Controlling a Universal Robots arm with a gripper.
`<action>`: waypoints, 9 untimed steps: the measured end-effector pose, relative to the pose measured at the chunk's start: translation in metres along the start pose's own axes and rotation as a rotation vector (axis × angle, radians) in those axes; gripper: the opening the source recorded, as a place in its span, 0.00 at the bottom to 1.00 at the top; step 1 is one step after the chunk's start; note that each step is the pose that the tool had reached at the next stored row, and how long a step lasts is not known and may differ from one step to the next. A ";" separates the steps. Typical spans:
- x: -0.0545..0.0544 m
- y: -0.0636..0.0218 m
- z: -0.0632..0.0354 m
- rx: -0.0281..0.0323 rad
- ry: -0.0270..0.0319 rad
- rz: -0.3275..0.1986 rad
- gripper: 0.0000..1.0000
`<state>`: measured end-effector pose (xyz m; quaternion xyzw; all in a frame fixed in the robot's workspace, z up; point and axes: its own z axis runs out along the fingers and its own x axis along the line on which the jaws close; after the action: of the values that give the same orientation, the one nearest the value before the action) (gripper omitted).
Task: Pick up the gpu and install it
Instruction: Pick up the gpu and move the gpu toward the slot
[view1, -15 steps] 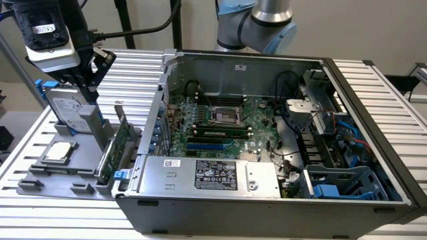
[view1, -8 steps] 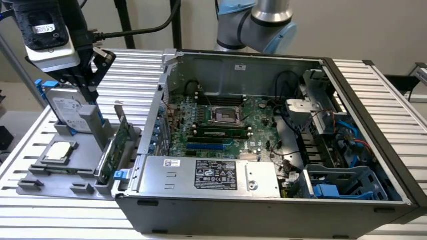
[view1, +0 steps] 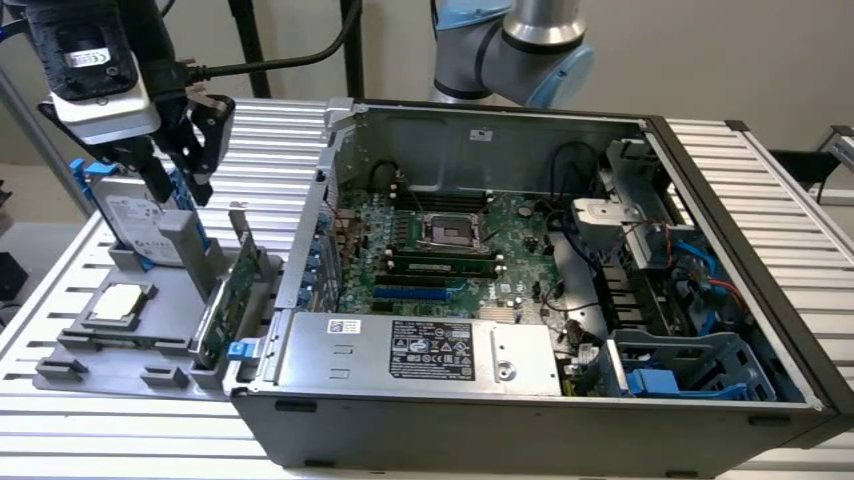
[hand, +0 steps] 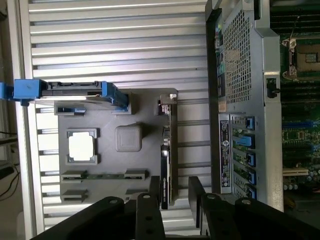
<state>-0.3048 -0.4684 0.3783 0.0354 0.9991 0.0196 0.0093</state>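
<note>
The gpu (view1: 224, 295) stands on its long edge in a slot of the grey holder (view1: 80, 365), on the exterior view's left. Its green board faces the computer case and its silver bracket (view1: 240, 228) points up and back. In the wrist view the gpu (hand: 168, 150) is a thin dark strip seen edge-on. My gripper (view1: 180, 188) hangs open above the holder, well clear of the card and off to the side of the hard drive. In the wrist view the gripper (hand: 175, 192) has one black finger on either side of the card's end, and nothing is held.
A silver hard drive in a blue frame (view1: 134, 215) stands upright in the holder. A processor (hand: 82, 146) and a memory stick (hand: 105, 176) lie in the holder. The open computer case (view1: 747, 250) shows the motherboard (view1: 441, 240), the power supply (view1: 414, 350) and its blue slot latches (hand: 242, 141).
</note>
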 end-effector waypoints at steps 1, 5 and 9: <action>0.000 -0.0002 0.0000 0.0000 0.0000 0.000 0.42; 0.001 -0.0015 0.0030 0.0015 0.0000 -0.002 0.48; 0.002 -0.0030 0.0099 0.0028 -0.0002 -0.002 0.48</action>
<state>-0.3069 -0.4709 0.3683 0.0345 0.9992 0.0182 0.0094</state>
